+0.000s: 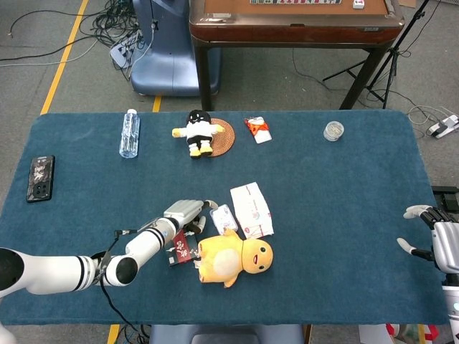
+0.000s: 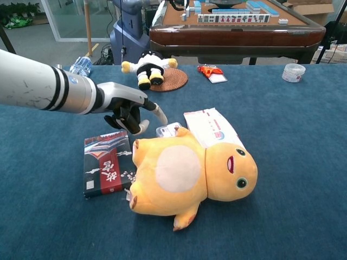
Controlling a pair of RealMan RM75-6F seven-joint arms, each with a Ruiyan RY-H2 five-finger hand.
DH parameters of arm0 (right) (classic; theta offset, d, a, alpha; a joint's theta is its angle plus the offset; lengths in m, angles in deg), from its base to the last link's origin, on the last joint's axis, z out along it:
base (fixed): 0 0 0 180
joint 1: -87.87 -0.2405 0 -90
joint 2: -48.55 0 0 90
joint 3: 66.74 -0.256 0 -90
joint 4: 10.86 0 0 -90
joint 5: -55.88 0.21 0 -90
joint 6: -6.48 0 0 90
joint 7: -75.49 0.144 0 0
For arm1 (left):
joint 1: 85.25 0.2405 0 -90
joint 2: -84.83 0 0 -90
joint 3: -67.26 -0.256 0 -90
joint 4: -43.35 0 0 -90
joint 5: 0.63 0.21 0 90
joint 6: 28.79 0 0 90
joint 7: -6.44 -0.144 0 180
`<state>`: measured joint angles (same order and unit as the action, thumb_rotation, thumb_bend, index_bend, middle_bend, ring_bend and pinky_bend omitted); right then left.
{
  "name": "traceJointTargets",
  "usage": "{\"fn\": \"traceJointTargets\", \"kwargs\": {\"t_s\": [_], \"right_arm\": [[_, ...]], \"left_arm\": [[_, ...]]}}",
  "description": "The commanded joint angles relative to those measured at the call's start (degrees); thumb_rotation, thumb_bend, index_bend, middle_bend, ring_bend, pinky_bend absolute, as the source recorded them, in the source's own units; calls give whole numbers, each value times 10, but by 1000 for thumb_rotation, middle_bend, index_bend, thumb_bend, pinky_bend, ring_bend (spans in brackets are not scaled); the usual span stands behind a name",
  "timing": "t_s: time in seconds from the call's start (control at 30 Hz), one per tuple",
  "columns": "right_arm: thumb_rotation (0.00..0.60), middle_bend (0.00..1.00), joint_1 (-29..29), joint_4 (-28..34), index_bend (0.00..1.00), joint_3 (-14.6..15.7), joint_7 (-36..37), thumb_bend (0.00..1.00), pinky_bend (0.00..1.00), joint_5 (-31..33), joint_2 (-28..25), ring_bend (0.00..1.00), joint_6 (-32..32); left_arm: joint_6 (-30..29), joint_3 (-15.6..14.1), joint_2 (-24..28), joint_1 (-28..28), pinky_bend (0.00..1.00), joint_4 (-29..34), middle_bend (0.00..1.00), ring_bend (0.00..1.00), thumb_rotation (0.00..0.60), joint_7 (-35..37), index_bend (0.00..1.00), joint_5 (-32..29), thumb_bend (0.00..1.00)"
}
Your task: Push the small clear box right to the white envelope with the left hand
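The small clear box (image 1: pixel 223 216) (image 2: pixel 169 129) lies just left of the white envelope (image 1: pixel 251 209) (image 2: pixel 210 127), its right end close to the envelope's edge. My left hand (image 1: pixel 188 215) (image 2: pixel 129 110) is beside the box on its left. One finger stretches out and touches the box, the other fingers are curled in, and it holds nothing. My right hand (image 1: pixel 429 239) hovers at the table's right edge with its fingers spread, holding nothing.
A yellow dinosaur plush (image 1: pixel 233 258) (image 2: pixel 187 172) lies right below the box and envelope. A red and black packet (image 1: pixel 181 247) (image 2: pixel 107 162) sits under my left wrist. Farther back are a bottle (image 1: pixel 129 132), a panda doll on a coaster (image 1: pixel 199 132), a red card (image 1: pixel 259 129) and a small jar (image 1: pixel 333 130). A phone (image 1: pixel 41 178) lies far left.
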<state>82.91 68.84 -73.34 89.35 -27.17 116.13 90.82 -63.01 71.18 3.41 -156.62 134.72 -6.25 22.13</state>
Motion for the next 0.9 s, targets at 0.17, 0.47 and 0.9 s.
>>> {"fn": "traceJointTargets", "kwargs": {"t_s": [0.17, 0.47, 0.9], "right_arm": [[600, 372, 0, 9, 446, -2, -4, 0, 400, -3, -5, 292, 4], [600, 372, -3, 35, 446, -1, -21, 0, 400, -16, -11, 292, 12], [600, 372, -10, 98, 446, 11, -51, 0, 397, -40, -46, 292, 3]], "left_arm": [[-90, 2, 29, 39, 1000, 46, 1000, 1000, 600, 4, 167, 64, 740], [-233, -30, 88, 118, 1000, 123, 925, 942, 600, -30, 138, 156, 739], [-461, -88, 151, 300, 642, 160, 311, 348, 600, -30, 134, 364, 633]]}}
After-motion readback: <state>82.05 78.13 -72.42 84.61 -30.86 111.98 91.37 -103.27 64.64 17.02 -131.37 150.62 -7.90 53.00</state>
